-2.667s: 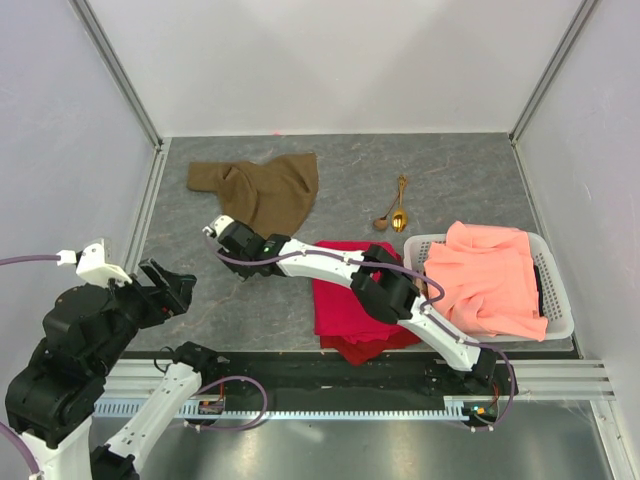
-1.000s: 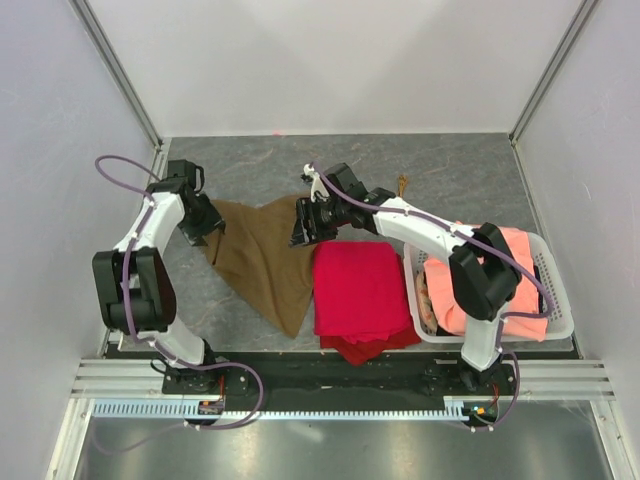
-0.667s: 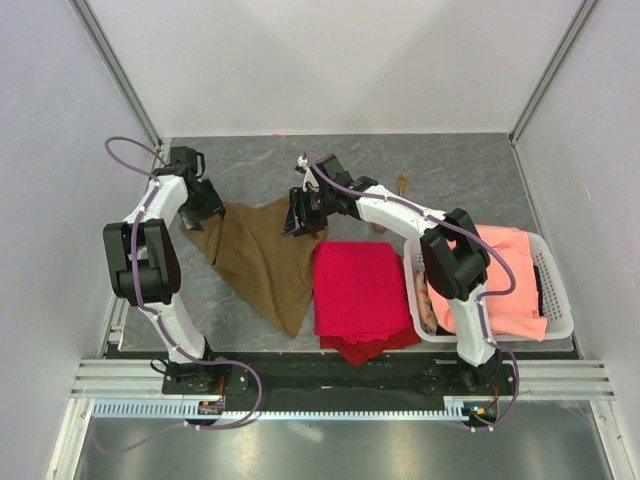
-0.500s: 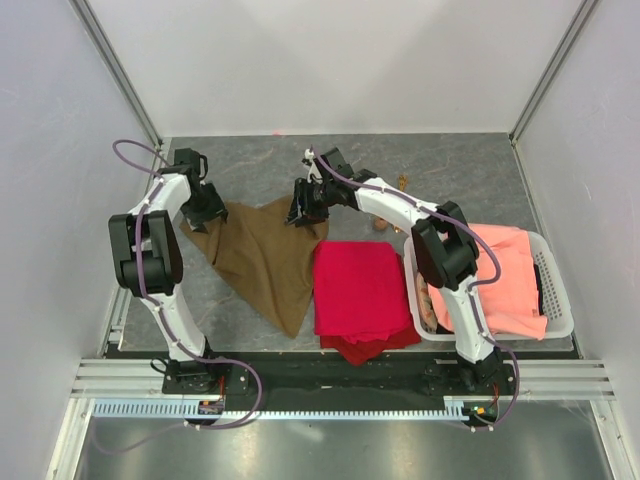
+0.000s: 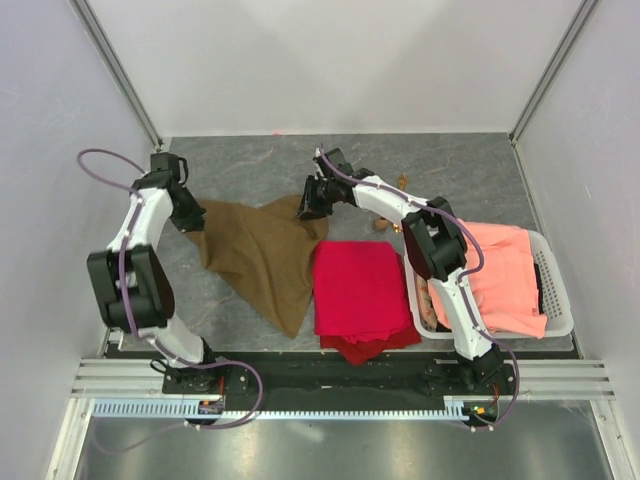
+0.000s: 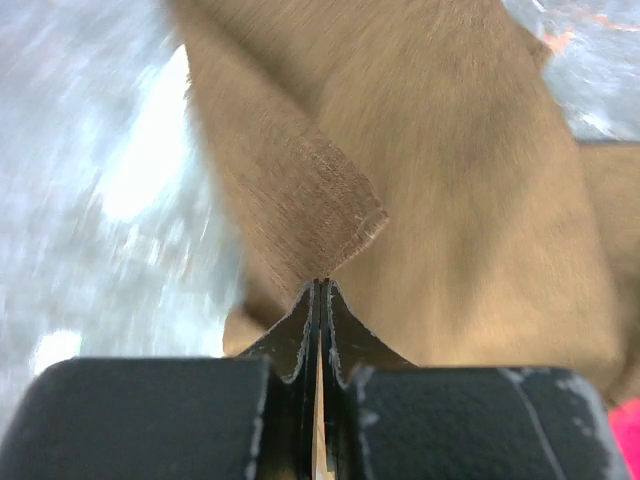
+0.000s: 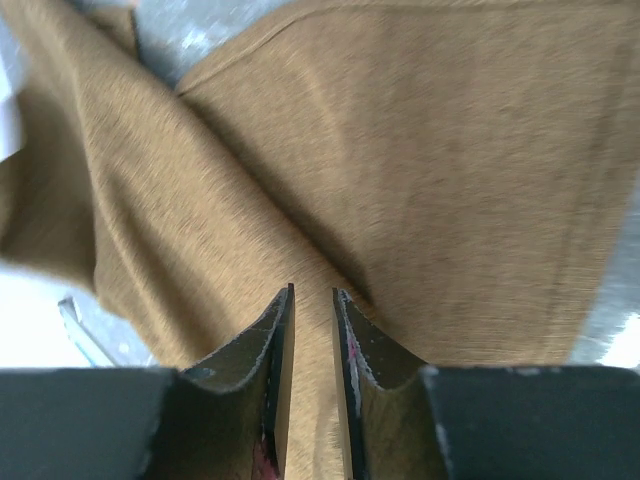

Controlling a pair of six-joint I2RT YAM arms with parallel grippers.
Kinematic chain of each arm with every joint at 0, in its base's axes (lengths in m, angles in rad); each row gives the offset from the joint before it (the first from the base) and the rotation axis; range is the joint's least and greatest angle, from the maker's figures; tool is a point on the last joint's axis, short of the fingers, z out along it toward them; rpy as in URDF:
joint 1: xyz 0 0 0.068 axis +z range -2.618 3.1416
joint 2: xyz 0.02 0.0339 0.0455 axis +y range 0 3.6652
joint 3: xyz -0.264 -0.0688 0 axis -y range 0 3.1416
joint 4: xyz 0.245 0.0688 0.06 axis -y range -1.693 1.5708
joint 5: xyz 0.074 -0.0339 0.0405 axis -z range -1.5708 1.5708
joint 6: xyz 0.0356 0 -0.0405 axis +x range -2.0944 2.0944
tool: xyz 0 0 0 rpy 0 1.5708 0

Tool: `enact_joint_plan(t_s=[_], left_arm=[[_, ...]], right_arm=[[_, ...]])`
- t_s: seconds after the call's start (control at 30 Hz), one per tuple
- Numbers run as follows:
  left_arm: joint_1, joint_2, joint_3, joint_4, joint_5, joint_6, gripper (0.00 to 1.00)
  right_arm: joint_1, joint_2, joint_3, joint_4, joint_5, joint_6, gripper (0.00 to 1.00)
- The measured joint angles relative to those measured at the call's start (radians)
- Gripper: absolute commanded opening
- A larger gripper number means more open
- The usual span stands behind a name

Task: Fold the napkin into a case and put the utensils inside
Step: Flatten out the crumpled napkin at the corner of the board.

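Olive-brown and not yet folded, the napkin (image 5: 262, 252) lay spread in a rough triangle on the left half of the counter (image 5: 470, 165). Its near tip pointed toward the arm bases and its right edge ran just beside the red cloth (image 5: 358, 285). No case had been formed: the fabric showed no pocket, only a small flap doubled over at the far-left corner. There the left tool (image 6: 320, 286) was clamped tight, pinching the napkin by that corner. The right tool (image 7: 312, 293) sat over the far-right corner, its jaws narrow with fabric in the gap between them; whether it already gripped could not be told. The utensils (image 5: 383, 224) rested on the counter just beyond the red cloth, partly hidden by the right arm and apart from the napkin. By these signs the task had barely begun: the cloth was being taken by two corners to straighten it, and every fold, and the placing of both utensils, remained to be done.
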Motion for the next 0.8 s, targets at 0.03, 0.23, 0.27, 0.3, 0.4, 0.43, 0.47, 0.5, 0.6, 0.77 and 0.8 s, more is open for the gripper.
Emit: enact_joint_plan(t_s=[0.03,0.23,0.27,0.3,0.4,0.43,0.47,0.5,0.6,0.77,0.8], left_arm=[[0.009,-0.056,-0.026,-0.011,-0.005,-0.02,0.02],[0.156,-0.45,-0.215,-0.085,-0.098,-0.219,0.18],[0.201,-0.496,-0.249,-0.129,-0.122,-0.259,0.32],[0.231,-0.516,-0.266,-0.167,-0.149,-0.283,0.44],[0.284,-0.528,-0.291,-0.295,-0.244,-0.389,0.75],[0.284,-0.528,-0.291,-0.334,-0.274,-0.426,0.82],[0.284,-0.531,-0.291,-0.344,-0.284,-0.431,0.86],[0.284,-0.532,-0.288,-0.361,-0.295,-0.44,0.86],[0.284,-0.521,-0.251,-0.391,-0.299,-0.442,0.67],[0.255,-0.45,-0.212,-0.217,-0.066,-0.352,0.49],[0.237,-0.414,-0.208,-0.172,-0.007,-0.336,0.47]], right_arm=[[-0.002,0.0,0.0,-0.001,0.011,0.0,0.28],[-0.019,0.002,0.005,0.0,0.092,-0.015,0.27],[-0.021,0.005,0.01,-0.001,0.104,-0.018,0.27],[-0.024,0.008,0.014,-0.001,0.113,-0.024,0.27],[-0.026,0.011,0.023,-0.001,0.135,-0.04,0.26],[-0.025,0.011,0.024,-0.002,0.144,-0.047,0.26],[-0.025,0.011,0.025,-0.003,0.148,-0.051,0.26],[-0.025,0.011,0.027,-0.005,0.15,-0.055,0.26],[-0.025,0.012,0.036,-0.005,0.151,-0.057,0.25],[-0.016,0.014,0.069,-0.007,0.152,-0.068,0.25],[-0.014,0.015,0.08,-0.006,0.153,-0.069,0.25]])
